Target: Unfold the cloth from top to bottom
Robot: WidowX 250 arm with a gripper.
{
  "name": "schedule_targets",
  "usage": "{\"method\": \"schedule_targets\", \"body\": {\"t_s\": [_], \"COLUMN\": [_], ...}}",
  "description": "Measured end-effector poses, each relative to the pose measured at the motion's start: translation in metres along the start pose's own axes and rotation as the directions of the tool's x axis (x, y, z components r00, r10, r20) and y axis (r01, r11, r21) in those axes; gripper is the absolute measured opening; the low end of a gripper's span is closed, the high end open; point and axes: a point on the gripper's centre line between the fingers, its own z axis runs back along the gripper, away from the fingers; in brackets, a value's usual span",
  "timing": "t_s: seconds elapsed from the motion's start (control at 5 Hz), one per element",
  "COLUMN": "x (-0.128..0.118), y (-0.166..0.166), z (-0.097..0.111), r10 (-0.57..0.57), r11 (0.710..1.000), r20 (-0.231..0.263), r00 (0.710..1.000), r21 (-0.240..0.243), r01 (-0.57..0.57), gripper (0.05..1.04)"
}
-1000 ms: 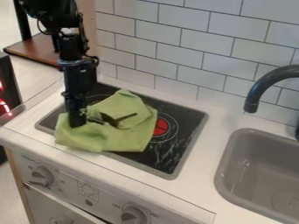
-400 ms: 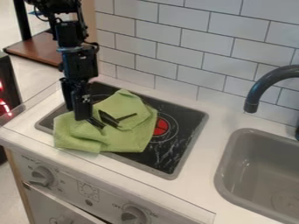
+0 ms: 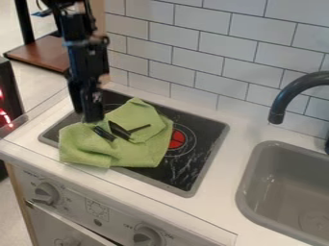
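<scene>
Black, blocky arm with looping cable

The rumpled cloth (image 3: 145,144) is plain green, the stovetop (image 3: 208,144) black with a red spot (image 3: 177,139), the bench (image 3: 221,190) white, the sink (image 3: 276,173) grey.

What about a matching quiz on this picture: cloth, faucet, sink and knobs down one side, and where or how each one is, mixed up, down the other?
Column one
1. Cloth
2. Faucet
3. Sink
4. Knobs

Column two
A. Grey, set into the white counter
B. On the front panel, below the counter's edge
C. Green and rumpled, covering part of the black cooktop
D. Dark and curved, at the picture's right edge

Right pairs: 1-C, 2-D, 3-A, 4-B
</scene>
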Motion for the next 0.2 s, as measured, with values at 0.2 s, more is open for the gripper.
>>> {"method": "schedule_targets", "body": {"t_s": [0.2], "x": [0.0034], "y": [-0.0061], "z": [0.0143], "r10": [-0.022], "r11": [1.0], "r20": [0.026], "r00": [0.999], "r21": [-0.004], "r01": [0.022], "gripper": [0.999]}}
